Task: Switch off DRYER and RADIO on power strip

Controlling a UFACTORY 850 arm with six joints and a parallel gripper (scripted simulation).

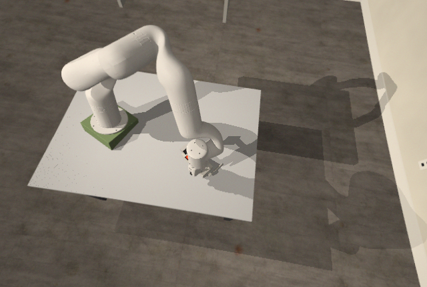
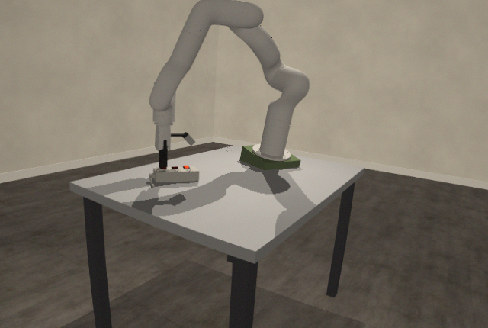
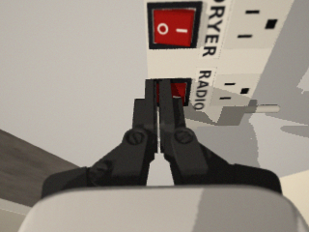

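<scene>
Near the table [image 2: 236, 213] edge far from the green base [image 2: 252, 160]: power strip [image 2: 173, 176], flat, right way up. Legible beside two red rockers in the wrist view: "RYER" by the upper switch [image 3: 174, 27], "RADIO" by the lower switch [image 3: 180, 90]. One red switch plainly visible from outside. Gripper [image 3: 158, 92] fully closed, empty, tips down on the RADIO rocker.

The claw [image 3: 158, 94] is closed with nothing between its black fingers, tips resting on the red RADIO switch [image 3: 180, 90] of the white power strip [image 3: 227, 53]. Beyond it sits the DRYER switch [image 3: 174, 27], red, beside outlet slots, on the pale surface [image 3: 72, 63].
</scene>
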